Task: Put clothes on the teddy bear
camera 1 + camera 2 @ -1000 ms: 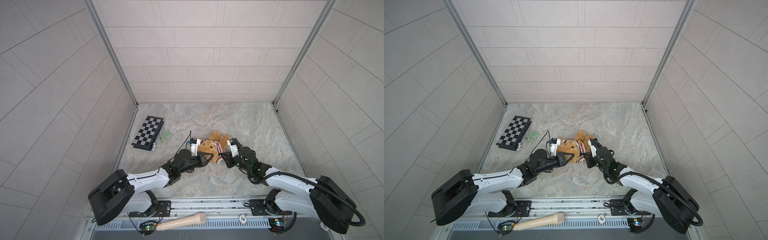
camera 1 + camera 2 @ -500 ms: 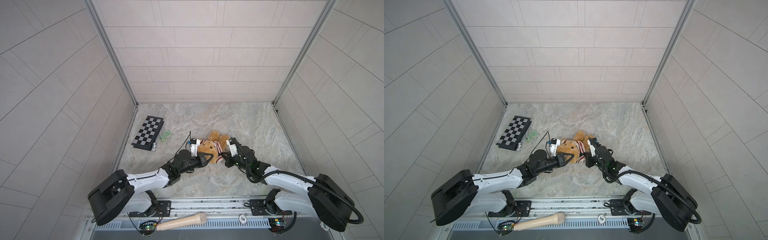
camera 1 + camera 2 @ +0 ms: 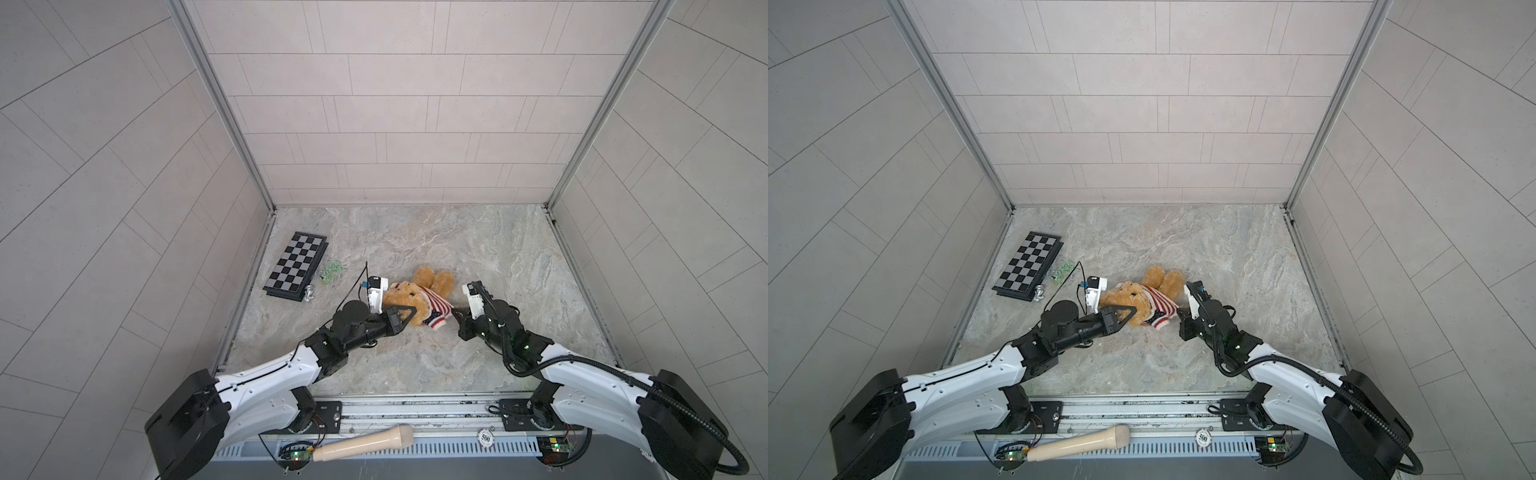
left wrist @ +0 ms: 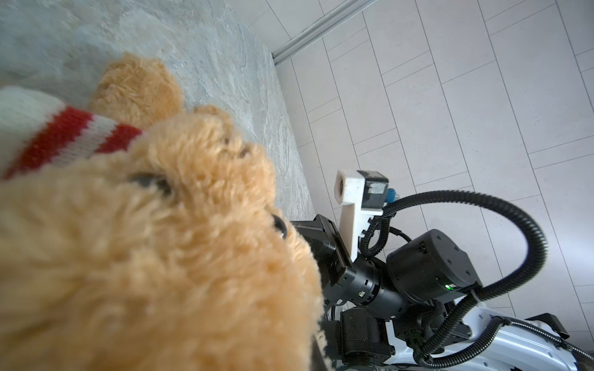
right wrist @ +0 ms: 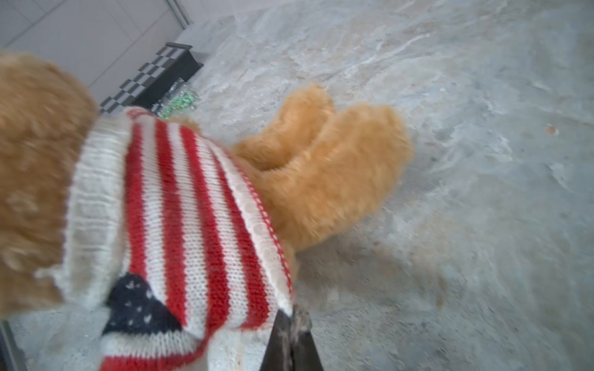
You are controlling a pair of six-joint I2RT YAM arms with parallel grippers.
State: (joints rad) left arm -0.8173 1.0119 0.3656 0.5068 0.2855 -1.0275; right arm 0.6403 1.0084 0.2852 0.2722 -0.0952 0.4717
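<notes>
The teddy bear (image 3: pixel 432 280) (image 3: pixel 1160 276) lies on the marble floor, head toward the left arm. A red-and-white striped sweater (image 3: pixel 434 307) (image 3: pixel 1158 305) with a navy starred patch covers its torso. My left gripper (image 3: pixel 411 311) (image 3: pixel 1133 309) is shut at the bear's head. In the left wrist view the fur (image 4: pixel 160 257) hides the jaws. My right gripper (image 3: pixel 455 311) (image 3: pixel 1179 311) (image 5: pixel 291 316) is shut, its tips pinching the sweater's lower hem (image 5: pixel 180 208). The bear's legs (image 5: pixel 321 173) stick out bare beyond the hem.
A folded chessboard (image 3: pixel 297 266) (image 3: pixel 1029 266) lies by the left wall, with green bits (image 3: pixel 331 272) and a silver chess piece (image 3: pixel 308 294) beside it. A beige wooden handle (image 3: pixel 365 444) rests on the front rail. Tiled walls enclose three sides.
My right gripper has shut its jaws at the sweater's hem and edged slightly away from the bear. The left gripper and the bear have shifted slightly left.
</notes>
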